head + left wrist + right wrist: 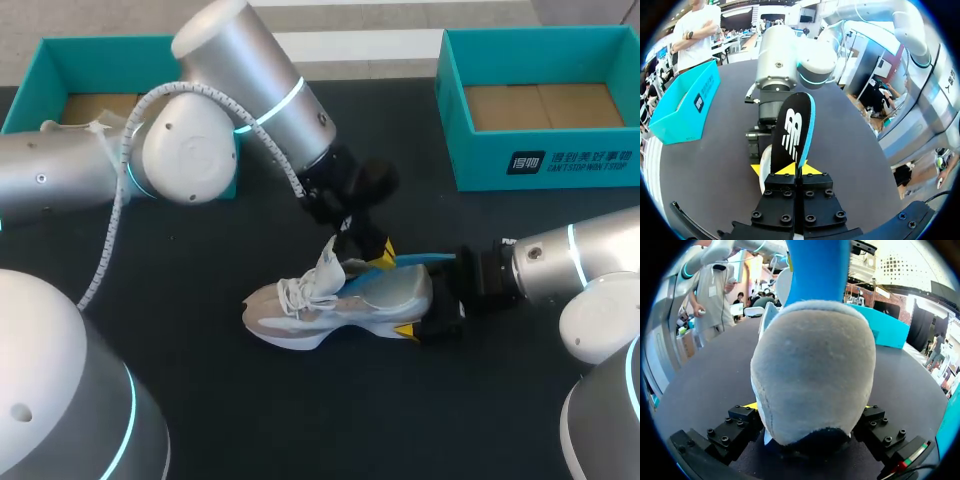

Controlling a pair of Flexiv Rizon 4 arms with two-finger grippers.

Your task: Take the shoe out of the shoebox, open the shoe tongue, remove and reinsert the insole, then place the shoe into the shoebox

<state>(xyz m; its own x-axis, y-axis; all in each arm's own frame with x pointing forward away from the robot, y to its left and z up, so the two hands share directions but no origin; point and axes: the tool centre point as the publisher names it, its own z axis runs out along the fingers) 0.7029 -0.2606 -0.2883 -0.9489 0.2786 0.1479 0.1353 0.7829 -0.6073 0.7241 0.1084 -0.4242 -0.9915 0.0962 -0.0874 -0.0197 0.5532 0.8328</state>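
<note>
My left gripper (376, 256) is clamped on the insole (420, 260), holding it with its front part inside the shoe's (340, 305) opening. My right gripper (422, 318) pinches the heel and pins the shoe to the table (200, 400).

I see two risks. The thin insole could buckle or twist out of the grip if it meets the raised tongue (328, 262) at an angle. A hard pull or push could also drag the heel from my right fingers.

The shoe rests mid-table, well apart from both boxes. Its long axis runs side to side, toe to my left and heel to my right.
</note>
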